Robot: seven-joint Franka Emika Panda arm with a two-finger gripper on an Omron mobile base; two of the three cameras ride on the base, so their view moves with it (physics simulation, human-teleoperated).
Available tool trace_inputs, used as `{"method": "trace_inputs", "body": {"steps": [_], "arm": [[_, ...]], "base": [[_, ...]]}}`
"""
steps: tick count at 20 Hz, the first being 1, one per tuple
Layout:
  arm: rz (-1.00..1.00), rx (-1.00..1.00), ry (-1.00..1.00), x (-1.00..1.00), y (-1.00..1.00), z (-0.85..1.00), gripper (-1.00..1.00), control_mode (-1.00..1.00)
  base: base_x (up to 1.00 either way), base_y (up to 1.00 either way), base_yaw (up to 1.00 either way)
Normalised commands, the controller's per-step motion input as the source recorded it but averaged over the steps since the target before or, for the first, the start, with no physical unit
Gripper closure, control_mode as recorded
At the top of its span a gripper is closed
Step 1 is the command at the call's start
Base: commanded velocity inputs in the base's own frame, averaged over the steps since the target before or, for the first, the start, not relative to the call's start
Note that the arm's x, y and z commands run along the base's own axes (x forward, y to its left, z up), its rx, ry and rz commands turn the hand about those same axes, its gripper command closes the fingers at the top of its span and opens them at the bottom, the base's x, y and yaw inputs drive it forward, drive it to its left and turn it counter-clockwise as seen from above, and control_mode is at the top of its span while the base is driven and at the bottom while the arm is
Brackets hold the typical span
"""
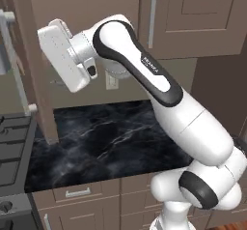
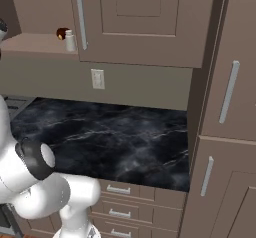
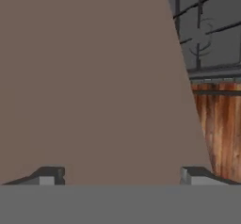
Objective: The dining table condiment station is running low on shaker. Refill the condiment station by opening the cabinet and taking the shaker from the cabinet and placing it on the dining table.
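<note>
The shaker (image 2: 70,40) is seen upright, long axis vertical, rounded top up, on the open cabinet (image 2: 35,42) shelf, just beside a dark red round item (image 2: 62,33) partly hidden behind it. The shaker's base is near the shelf edge. The gripper (image 3: 122,175) is held jaws spread wide, nothing pinched, close against a brown door panel (image 3: 89,77). Stove grates (image 3: 207,25) are glimpsed beyond.

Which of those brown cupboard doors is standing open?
The far-left upper cabinet: its inside shelf is exposed, with the shaker on it. The neighbouring handled doors are shut.
</note>
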Motion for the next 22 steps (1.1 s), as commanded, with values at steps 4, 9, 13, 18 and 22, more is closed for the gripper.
{"method": "trace_inputs", "body": {"steps": [4, 9, 13, 18, 22], "arm": [[0.01, -0.07, -0.22, 0.0, 1.0, 0.0, -1.0, -1.0], [0.0, -0.18, -0.24, -0.07, 0.9, 0.0, -1.0, -1.0], [-0.13, -0.26, -0.27, -0.37, -0.08, -0.08, -1.0, -1.0], [-0.22, -0.14, -0.25, -0.26, -0.85, -0.16, -1.0, -1.0], [-0.22, -0.07, -0.19, -0.17, -1.0, -0.16, -1.0, -1.0]], "base": [[0.0, 0.0, 0.0], [0.0, 0.0, 0.0], [0.0, 0.0, 0.0], [0.0, 0.0, 0.0], [0.0, 0.0, 0.0]]}}
